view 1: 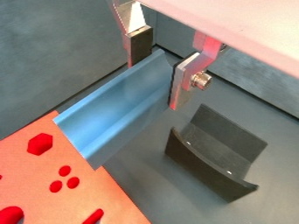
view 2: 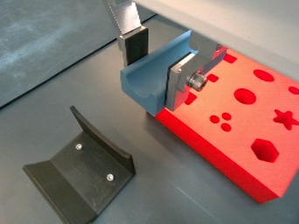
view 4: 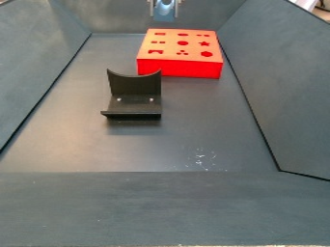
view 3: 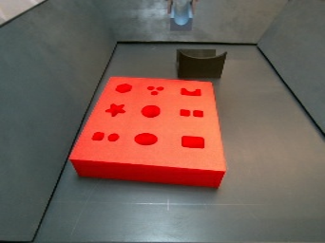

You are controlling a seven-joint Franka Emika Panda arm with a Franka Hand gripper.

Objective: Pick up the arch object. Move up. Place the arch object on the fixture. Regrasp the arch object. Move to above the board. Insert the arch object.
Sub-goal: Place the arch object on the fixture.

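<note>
Item: gripper [view 1: 162,68]. Two flat silver fingers with dark pads, closed on the arch object [view 1: 117,115], one pad on each long face. In both wrist views the piece fills the gap between the fingers. In a side view the gripper [view 3: 181,9] sits at the upper edge of the picture, high above the fixture [view 3: 200,64]; only its tip shows there.

Item: arch object. Light blue-grey, elongated, carried clear of every surface. In a wrist view it [view 2: 156,72] hangs between the fixture [view 2: 79,173] and the near edge of the board [view 2: 233,140], touching neither. It is held by its long sides, probably because that grip suits lifting; whether it suits insertion cannot be told.

Item: fixture. Dark bracket on a base plate, on the floor just beside one short edge of the board [view 3: 152,126], apart from it. Its dip is empty. In the other side view it [view 4: 131,94] stands well in front of the board [view 4: 180,52]. Judged purpose: a rest where the piece can be set down and taken up at a different angle.

Item: board. Bright red, flat on the floor beyond the fixture, all recesses unfilled.

Status, as judged: piece lifted; placing on the fixture not yet done.
</note>
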